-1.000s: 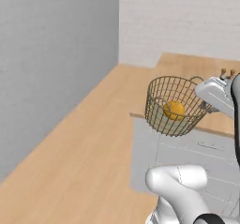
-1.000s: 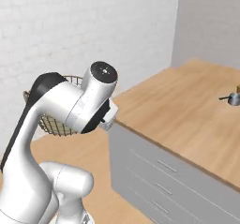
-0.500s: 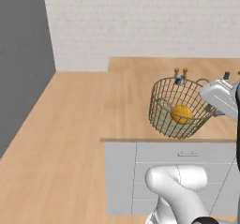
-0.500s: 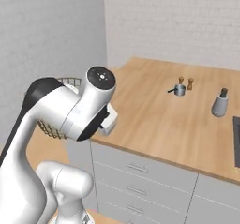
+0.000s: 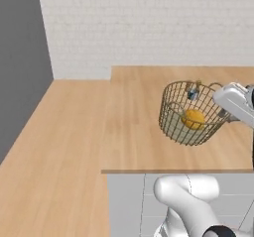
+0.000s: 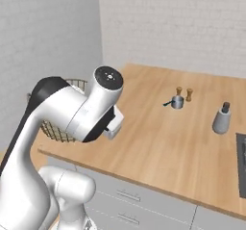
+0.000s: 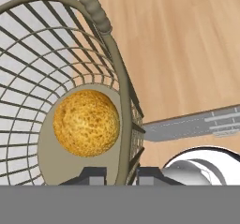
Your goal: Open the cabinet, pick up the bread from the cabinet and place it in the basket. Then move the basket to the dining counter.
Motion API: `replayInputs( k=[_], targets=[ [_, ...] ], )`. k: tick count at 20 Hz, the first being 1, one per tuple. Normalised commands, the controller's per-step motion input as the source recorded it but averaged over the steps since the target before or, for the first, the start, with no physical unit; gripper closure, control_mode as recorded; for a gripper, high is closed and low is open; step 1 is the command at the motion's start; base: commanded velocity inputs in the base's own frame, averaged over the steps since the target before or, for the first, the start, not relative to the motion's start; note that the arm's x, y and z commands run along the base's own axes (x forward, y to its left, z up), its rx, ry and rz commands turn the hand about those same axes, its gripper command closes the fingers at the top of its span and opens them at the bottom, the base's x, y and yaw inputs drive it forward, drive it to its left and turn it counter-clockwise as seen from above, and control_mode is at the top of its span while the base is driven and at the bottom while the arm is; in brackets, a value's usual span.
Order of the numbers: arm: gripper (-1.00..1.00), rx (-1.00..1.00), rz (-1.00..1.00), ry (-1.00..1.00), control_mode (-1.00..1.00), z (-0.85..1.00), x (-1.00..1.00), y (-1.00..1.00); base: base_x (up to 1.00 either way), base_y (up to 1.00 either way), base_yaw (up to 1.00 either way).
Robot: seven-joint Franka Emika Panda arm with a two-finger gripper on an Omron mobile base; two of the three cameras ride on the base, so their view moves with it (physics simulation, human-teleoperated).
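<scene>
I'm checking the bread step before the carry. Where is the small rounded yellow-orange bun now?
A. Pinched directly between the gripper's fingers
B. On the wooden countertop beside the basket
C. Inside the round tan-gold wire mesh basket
C: the yellow-orange bun rests on the floor of the tan-gold wire mesh basket, whose rim the gripper clamps.

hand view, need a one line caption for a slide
Gripper shut on the rim of the wire basket, the round golden bread resting on its floor, wood counter beyond.
</scene>
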Motion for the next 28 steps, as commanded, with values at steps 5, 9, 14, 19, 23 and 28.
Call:
replayInputs(
  k=[5,9,14,19,23,28],
  targets=[
    [1.00,0.00,0.00,0.00,1.00,0.00,0.00,0.00,0.11,-0.07,-0.42],
    [1.00,0.00,0.00,0.00,1.00,0.00,0.00,0.00,0.51,-0.01,-0.32],
    [1.00,0.00,-0.14,0.00,-1.00,-0.30,0.98,-0.09,0.00,0.00,0.00],
    [1.00,0.00,-0.09,0.05,-1.00,-0.60,1.00,-0.05,0.00,0.00,0.00],
    [1.00,0.00,-0.06,0.08,-1.00,-0.69,1.00,-0.10,0.00,0.00,0.00],
    [1.00,0.00,-0.01,0.02,-1.00,-0.48,0.75,-0.17,0.00,0.00,0.00]
  ],
)
